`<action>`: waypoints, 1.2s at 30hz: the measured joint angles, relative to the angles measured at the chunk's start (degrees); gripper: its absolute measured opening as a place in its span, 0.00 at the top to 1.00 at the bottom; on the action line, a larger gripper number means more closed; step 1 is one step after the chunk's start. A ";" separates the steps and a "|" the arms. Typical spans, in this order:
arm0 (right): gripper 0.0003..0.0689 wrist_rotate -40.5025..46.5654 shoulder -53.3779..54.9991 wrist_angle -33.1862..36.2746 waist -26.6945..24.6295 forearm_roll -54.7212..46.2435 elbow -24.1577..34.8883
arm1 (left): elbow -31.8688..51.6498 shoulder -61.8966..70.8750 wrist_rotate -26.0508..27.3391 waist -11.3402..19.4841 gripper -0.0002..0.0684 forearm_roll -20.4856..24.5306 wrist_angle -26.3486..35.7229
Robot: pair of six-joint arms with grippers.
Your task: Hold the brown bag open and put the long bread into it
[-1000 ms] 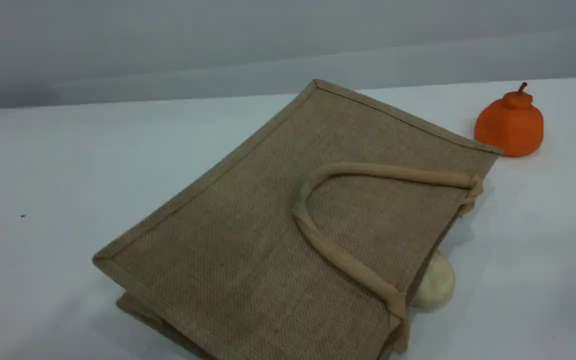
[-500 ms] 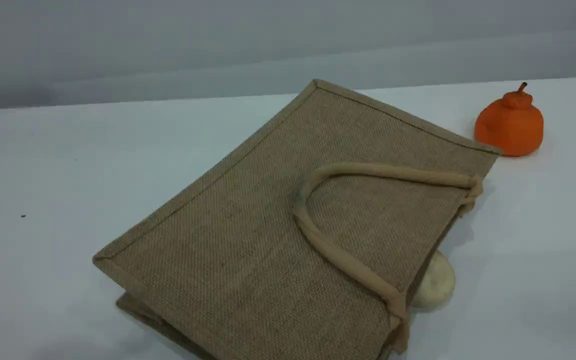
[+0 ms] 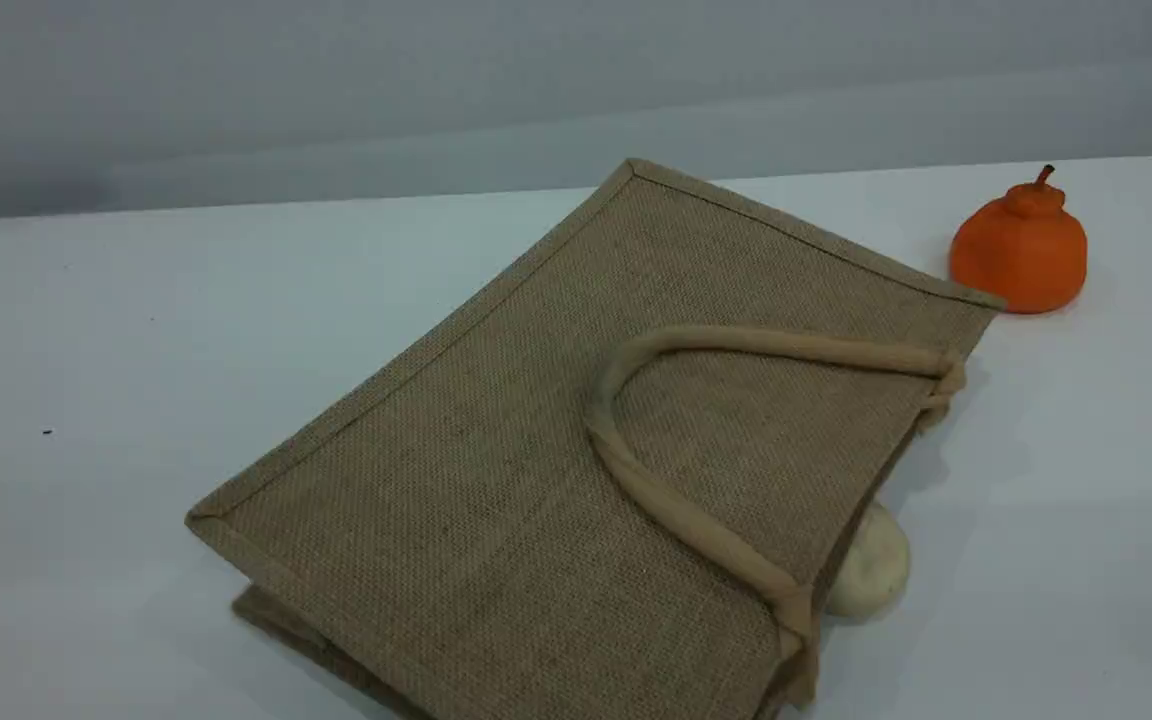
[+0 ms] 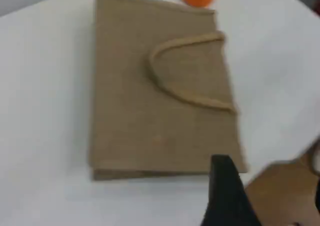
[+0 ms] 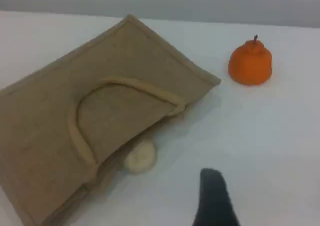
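The brown bag (image 3: 576,470) lies flat on its side on the white table, one beige loop handle (image 3: 656,495) resting on its upper face and its mouth turned to the right. It also fills the left wrist view (image 4: 155,85) and the left of the right wrist view (image 5: 85,121). The long bread is out of view. My left gripper (image 4: 227,186) shows as a black fingertip above the bag's near corner, holding nothing. My right gripper (image 5: 214,198) hangs over bare table to the right of the bag's mouth, also holding nothing. Neither arm appears in the scene view.
A small pale round bun (image 3: 871,570) lies at the bag's mouth, half under its edge (image 5: 140,156). An orange pear-shaped toy (image 3: 1021,250) stands at the back right. In the left wrist view the table's edge runs along the lower right, with a brown surface (image 4: 285,191) beyond it.
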 joint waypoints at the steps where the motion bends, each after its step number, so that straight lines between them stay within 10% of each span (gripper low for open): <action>1: 0.42 0.00 0.00 0.00 0.00 0.00 0.00 | 2.95 -2.71 -0.46 0.00 0.45 1.59 -0.74; 8: 0.42 0.00 0.00 0.00 0.00 0.00 0.05 | 16.95 -17.76 -6.87 0.00 0.45 9.95 -1.90; 32: 0.42 0.00 0.00 0.00 -8.25 0.08 0.05 | 22.26 -22.88 -6.34 0.14 0.45 9.72 -1.01; 36: 0.42 0.00 0.00 0.00 -7.91 0.11 0.05 | 22.21 -24.19 -6.34 4.42 0.45 9.68 -1.01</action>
